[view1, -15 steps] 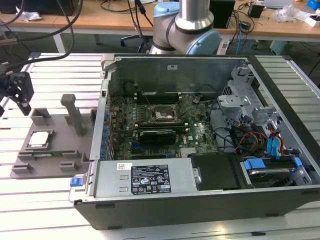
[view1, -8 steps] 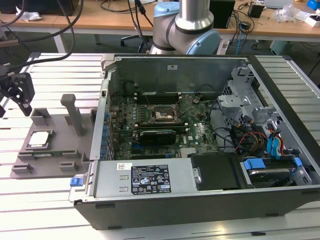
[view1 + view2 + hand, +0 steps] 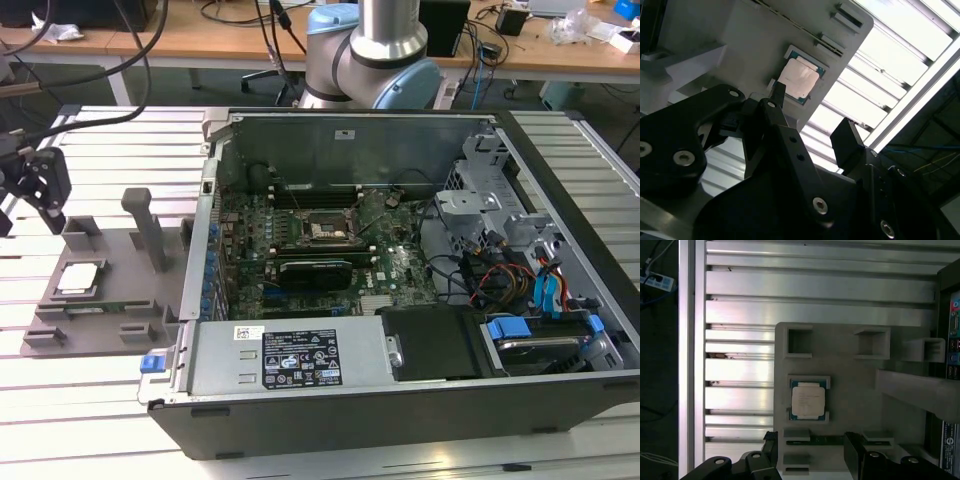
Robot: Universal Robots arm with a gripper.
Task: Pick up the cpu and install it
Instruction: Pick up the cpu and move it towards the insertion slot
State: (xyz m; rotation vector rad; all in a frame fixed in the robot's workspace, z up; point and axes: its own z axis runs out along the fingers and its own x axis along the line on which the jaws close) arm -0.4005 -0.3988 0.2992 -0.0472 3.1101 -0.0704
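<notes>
Gripper [image 3: 811,442] above the fixture plate [image 3: 850,390], nothing gripped.
Claw released, clear of the cpu [image 3: 808,400]; cpu seated in the plate's pocket, computer case [image 3: 350,410] beside the plate.

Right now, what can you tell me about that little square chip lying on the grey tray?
The cpu is a small flat square with a pale silvery metal top and a thin greenish-blue rim. It lies flat, top up, seated in a square recess of the grey tray, which sits beside the open computer case. Only the tray touches it; the gripper hangs open nearby, clear of it.
</notes>
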